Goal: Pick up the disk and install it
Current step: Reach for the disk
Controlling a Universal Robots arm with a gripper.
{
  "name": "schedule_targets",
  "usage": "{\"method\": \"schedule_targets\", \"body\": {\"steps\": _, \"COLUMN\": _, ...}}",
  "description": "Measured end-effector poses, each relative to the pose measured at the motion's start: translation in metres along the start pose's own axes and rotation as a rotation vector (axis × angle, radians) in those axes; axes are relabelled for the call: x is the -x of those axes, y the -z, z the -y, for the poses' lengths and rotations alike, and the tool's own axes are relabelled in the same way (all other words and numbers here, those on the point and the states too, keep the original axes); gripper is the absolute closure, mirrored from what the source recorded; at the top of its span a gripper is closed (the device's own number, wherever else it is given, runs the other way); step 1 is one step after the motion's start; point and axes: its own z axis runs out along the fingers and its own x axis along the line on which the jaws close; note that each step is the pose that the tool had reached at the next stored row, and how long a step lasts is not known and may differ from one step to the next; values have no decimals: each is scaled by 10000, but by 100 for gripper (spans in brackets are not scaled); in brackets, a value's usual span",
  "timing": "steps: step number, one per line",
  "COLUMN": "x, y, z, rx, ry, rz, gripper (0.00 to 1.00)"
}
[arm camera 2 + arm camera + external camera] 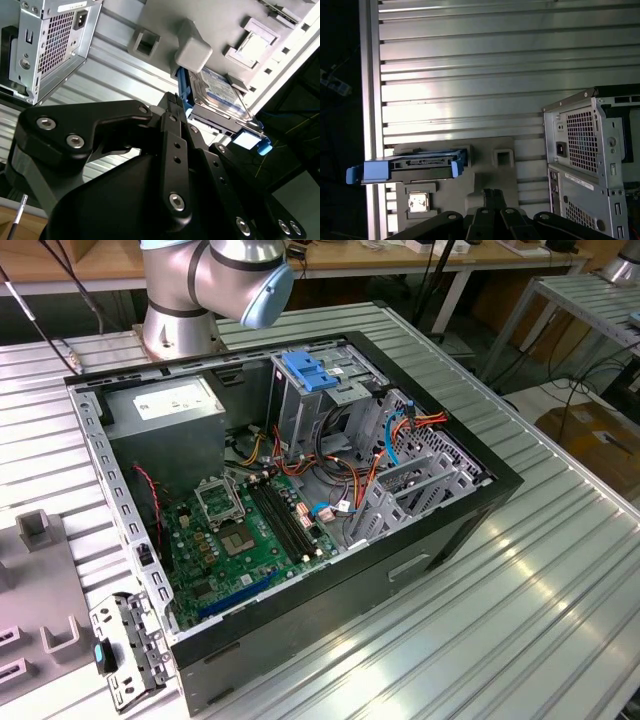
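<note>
First wrist view, nearest us: we count one gripper [493, 192], its two fingertips drawn together on nothing. Just past it and apart from it is the one disk [409, 167], blue-railed, seated in one grey holder plate [485, 174] by an edge of the slatted table [495, 80], and farther off is one computer case [585, 150]. The second wrist view turns the disk [220, 90] label-side toward us, while the exterior view gives us the case's open inside: one green motherboard [240, 530] near, one cage with a blue top [310, 375] by the far wall.
</note>
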Motion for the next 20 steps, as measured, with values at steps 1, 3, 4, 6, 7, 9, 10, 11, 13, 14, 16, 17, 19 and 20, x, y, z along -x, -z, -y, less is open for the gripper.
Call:
{"method": "schedule_targets", "body": {"steps": 1, "x": -3, "y": 0, "z": 0, "rx": 0, "ry": 0, "rz": 0, "gripper": 89}}
{"method": "schedule_targets", "body": {"steps": 3, "x": -9, "y": 0, "z": -1, "rx": 0, "ry": 0, "rz": 0, "gripper": 89}}
{"method": "schedule_targets", "body": {"steps": 4, "x": -14, "y": 0, "z": -2, "rx": 0, "ry": -1, "rz": 0, "gripper": 89}}
{"method": "schedule_targets", "body": {"steps": 6, "x": -23, "y": 0, "z": -7, "rx": 1, "ry": 0, "rz": 0, "gripper": 89}}
{"method": "schedule_targets", "body": {"steps": 7, "x": -29, "y": -1, "z": -12, "rx": 0, "ry": 0, "rz": 0, "gripper": 89}}
{"method": "schedule_targets", "body": {"steps": 9, "x": -52, "y": -2, "z": -34, "rx": 0, "ry": 0, "rz": 0, "gripper": 89}}
{"method": "schedule_targets", "body": {"steps": 10, "x": -72, "y": -2, "z": -46, "rx": 0, "ry": 0, "rz": 0, "gripper": 89}}
{"method": "schedule_targets", "body": {"steps": 11, "x": -103, "y": -3, "z": -58, "rx": -1, "ry": 0, "rz": 0, "gripper": 89}}
{"method": "schedule_targets", "body": {"steps": 13, "x": -166, "y": -4, "z": -70, "rx": 0, "ry": 1, "rz": -2, "gripper": 89}}
{"method": "schedule_targets", "body": {"steps": 14, "x": -203, "y": -5, "z": -74, "rx": 0, "ry": 1, "rz": -1, "gripper": 89}}
{"method": "schedule_targets", "body": {"steps": 16, "x": -280, "y": -5, "z": -82, "rx": -1, "ry": -1, "rz": -3, "gripper": 89}}
{"method": "schedule_targets", "body": {"steps": 17, "x": -323, "y": -6, "z": -85, "rx": -1, "ry": -1, "rz": -2, "gripper": 89}}
{"method": "schedule_targets", "body": {"steps": 19, "x": -397, "y": -7, "z": -89, "rx": -1, "ry": 1, "rz": -1, "gripper": 89}}
{"method": "schedule_targets", "body": {"steps": 20, "x": -441, "y": -7, "z": -91, "rx": 0, "ry": 1, "rz": -2, "gripper": 89}}
